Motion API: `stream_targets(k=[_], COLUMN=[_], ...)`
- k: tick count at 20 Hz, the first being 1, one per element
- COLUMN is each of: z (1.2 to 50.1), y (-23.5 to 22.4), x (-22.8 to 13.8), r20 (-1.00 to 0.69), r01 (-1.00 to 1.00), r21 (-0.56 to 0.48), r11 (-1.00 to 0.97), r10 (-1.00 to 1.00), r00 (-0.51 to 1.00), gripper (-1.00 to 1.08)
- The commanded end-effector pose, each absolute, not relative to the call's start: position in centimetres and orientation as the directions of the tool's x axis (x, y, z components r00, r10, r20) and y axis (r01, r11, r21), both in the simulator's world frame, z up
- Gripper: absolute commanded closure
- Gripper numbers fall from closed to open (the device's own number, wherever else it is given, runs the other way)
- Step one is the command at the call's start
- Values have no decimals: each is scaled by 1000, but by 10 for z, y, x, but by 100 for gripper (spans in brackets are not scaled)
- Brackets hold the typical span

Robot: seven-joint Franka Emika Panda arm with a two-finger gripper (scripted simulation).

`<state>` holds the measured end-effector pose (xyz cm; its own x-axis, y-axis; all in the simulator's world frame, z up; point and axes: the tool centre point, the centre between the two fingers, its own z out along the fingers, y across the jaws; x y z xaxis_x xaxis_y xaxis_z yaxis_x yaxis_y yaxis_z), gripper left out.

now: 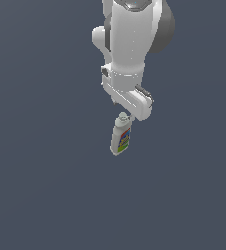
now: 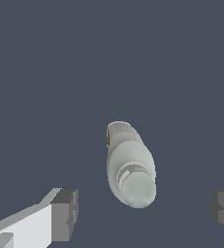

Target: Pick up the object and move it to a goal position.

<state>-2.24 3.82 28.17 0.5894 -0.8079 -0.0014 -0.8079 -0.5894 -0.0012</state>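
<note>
On the grey floor (image 1: 36,195) the bottle (image 1: 120,139) stands under the arm (image 1: 131,44), cap between the wide-open, empty gripper (image 2: 142,210). Approach seems in hand; next, likely lowering further and closing.

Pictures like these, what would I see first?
First the big white arm, hanging down from the top of the exterior view. Just under it stands a small bottle with a colourful label, alone on the plain grey floor. In the wrist view, the open gripper has a finger on each side of the bottle's cap.
</note>
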Motion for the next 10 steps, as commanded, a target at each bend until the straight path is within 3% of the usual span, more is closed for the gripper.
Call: stream_targets(k=[1, 10], z=[281, 279], y=[39, 41], x=[-21, -20], r20=[-1, 0], r01=[-822, -831], r21=[-1, 0], r11=[-570, -556], r10=[-822, -831], r00=[570, 556], gripper=[-92, -92])
